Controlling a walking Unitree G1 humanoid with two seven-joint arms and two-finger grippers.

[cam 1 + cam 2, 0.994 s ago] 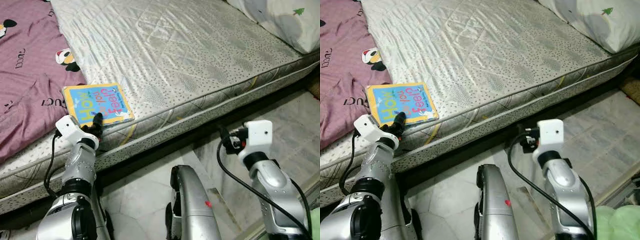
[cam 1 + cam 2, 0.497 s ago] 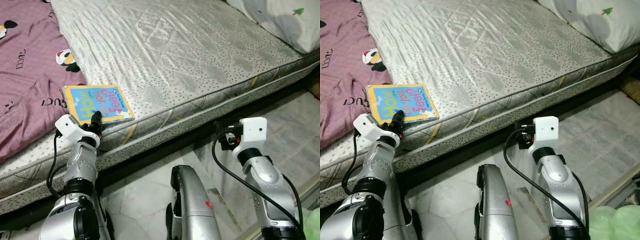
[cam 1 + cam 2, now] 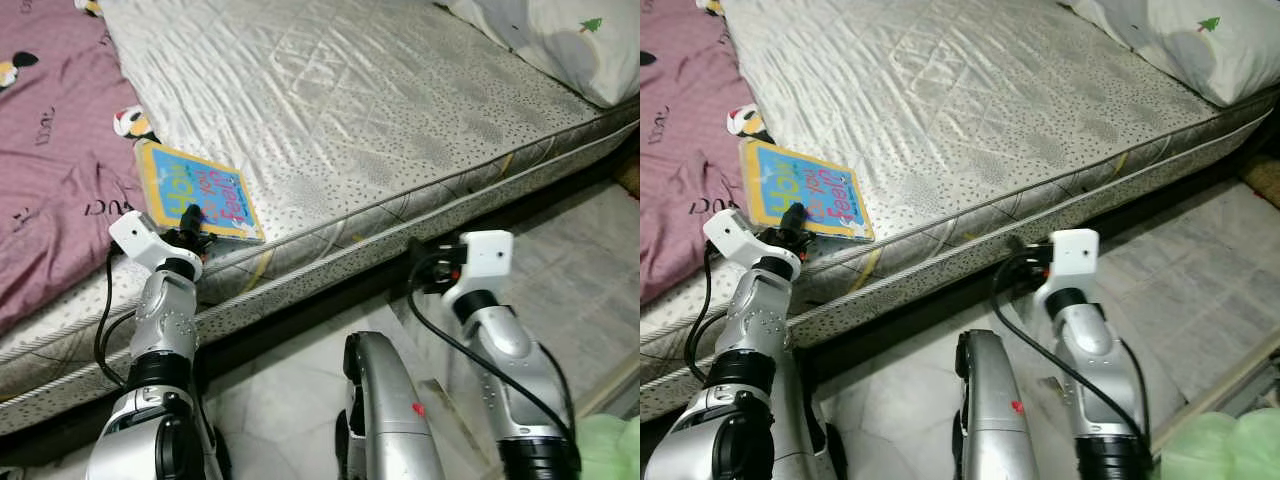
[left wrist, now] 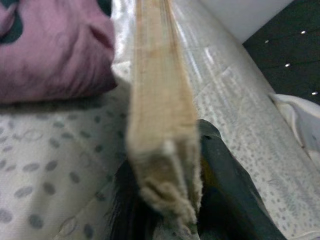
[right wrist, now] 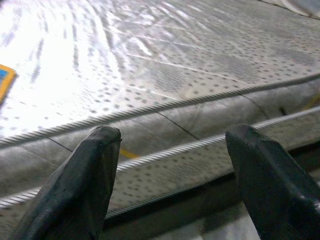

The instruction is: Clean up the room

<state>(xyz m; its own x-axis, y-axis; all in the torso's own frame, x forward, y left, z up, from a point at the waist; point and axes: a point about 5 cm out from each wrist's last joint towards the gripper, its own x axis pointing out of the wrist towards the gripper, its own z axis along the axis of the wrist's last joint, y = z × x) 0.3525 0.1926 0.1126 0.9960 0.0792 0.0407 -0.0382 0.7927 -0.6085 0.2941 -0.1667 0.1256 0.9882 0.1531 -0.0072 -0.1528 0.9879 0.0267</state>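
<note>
Since a second ago the children's book (image 3: 197,193) has swung round and tipped up at its near edge, and the right arm has come in toward the bed. That book lies near the front edge of the mattress (image 3: 400,130), just beside the purple blanket (image 3: 50,170), with the left end effector (image 3: 192,218) clenched on its near corner; the left wrist view shows the thick card edge pinched between the two fingers. The hold is only at a corner, so the book may pivot or slip out as it lifts, and its far edge could drag on the blanket. Over the floor beside the mattress side, the right end effector (image 5: 170,185) hangs with fingers spread, holding nothing.
</note>
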